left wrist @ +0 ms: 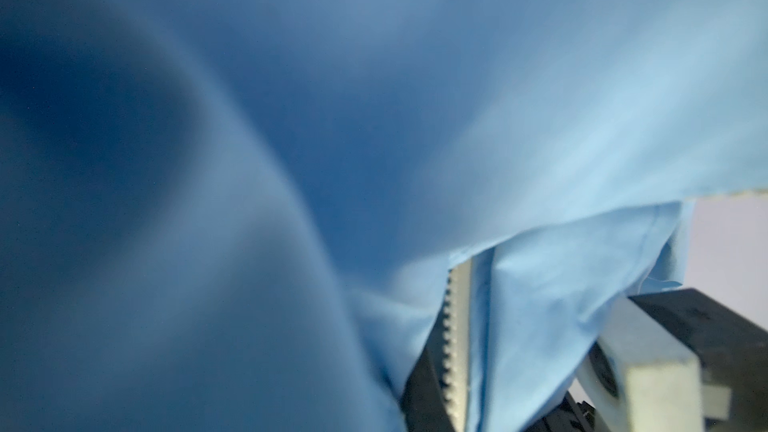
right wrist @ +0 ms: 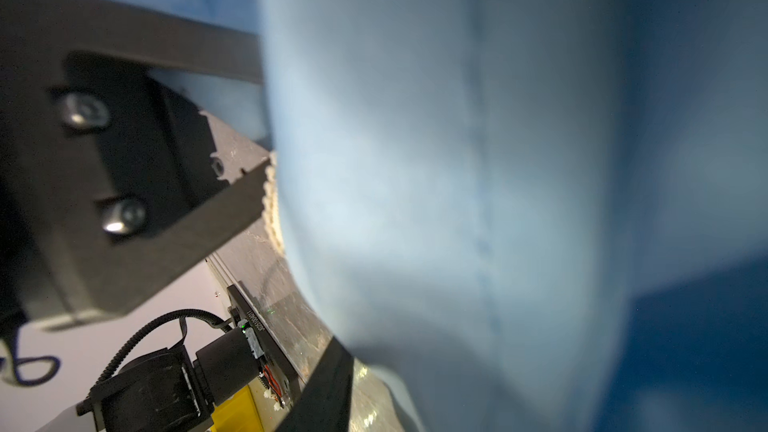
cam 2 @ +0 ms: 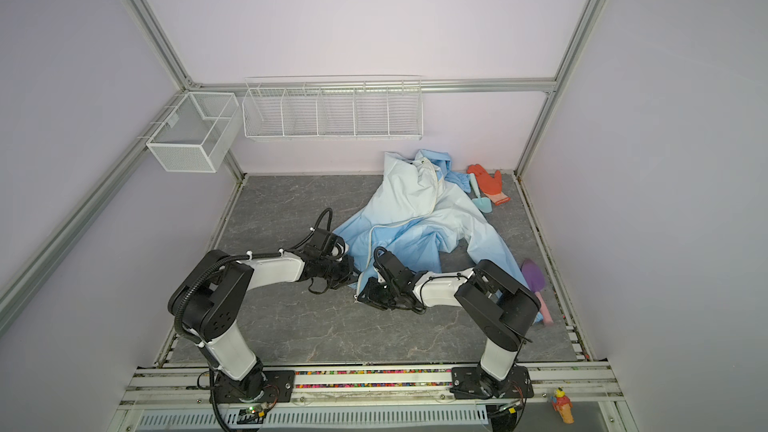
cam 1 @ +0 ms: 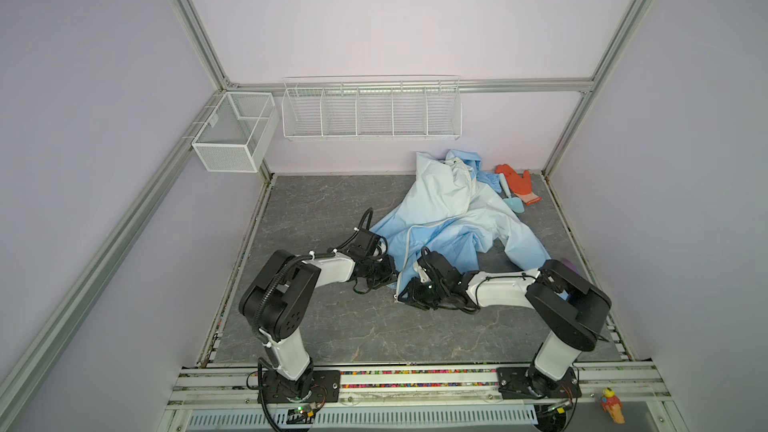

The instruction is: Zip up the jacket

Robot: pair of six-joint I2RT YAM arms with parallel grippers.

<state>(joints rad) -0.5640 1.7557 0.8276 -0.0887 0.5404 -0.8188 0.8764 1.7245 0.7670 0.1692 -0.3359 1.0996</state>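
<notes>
1. Jacket (cam 1: 453, 218): light blue, fading to whitish at its far part. I find it crumpled on the right half of the grey table (cam 1: 324, 326). Its far end is bunched against the back wall, and its near hem reaches down between the two arms. One sleeve trails toward the right arm's elbow.
2. Zipper (cam 1: 404, 259): a white line along the jacket's front edge, running from mid-garment down to the near hem. I cannot tell whether its two sides are joined.
3. Left gripper (cam 1: 390, 274): at the jacket's near edge, just left of the zipper line. Its jaws are closed, and its wrist view shows them pinching blue cloth and a strip of zipper teeth.
4. Right gripper (cam 1: 402, 295): low over the table at the zipper's bottom end. In its wrist view one finger (right wrist: 145, 180) meets the zipper teeth and cloth hides the rest, so I cannot tell whether the jaws have anything clamped.
5. Orange glove (cam 1: 519, 184): flat by the back wall, right of the jacket's far end.
6. Teal scoop (cam 1: 513, 201): lies against the glove, between it and the jacket.
7. Purple scoop (cam 2: 534, 280): pink handle, at the table's right edge beside the right arm's elbow, seen in a top view.
8. Mesh basket (cam 1: 232, 130) and wire rack (cam 1: 370, 112): white, hung on the walls above the table's far left.
</notes>
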